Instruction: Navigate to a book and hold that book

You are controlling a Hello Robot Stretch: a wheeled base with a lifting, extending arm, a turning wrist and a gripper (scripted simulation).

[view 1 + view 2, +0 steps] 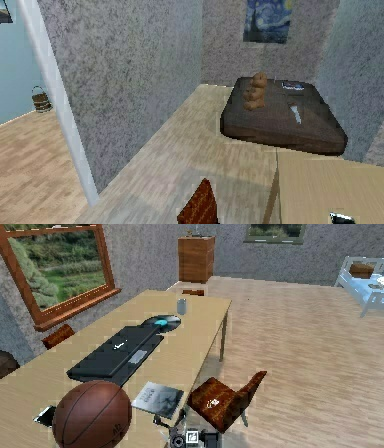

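In the forward view, a speckled grey wall (120, 80) stands close on the left. Past it a low dark bed (290, 130) lies on the wooden floor, with a brown figure (256, 92) sitting on it (a teddy bear, by its shape). A blue painting (268, 20) hangs on the wall above.

In the arm side view, the arm (192, 441) reaches only a little way out. Just its far end, with one white square (187, 436), shows at the bottom edge. The pincer (168, 428) sits left of it at the near rim of the counter (190, 344). How wide it stands cannot be told, nor whether it holds anything. The book (158, 397) lies flat on the counter just beyond the pincer; contact cannot be judged. A basketball (92, 414) rests near the pincer toward this view's left. A dark laptop (120, 349) lies farther out past the book, with a cup (182, 306) well beyond it. A brown chair (228, 399) stands just to the pincer's right in this view.
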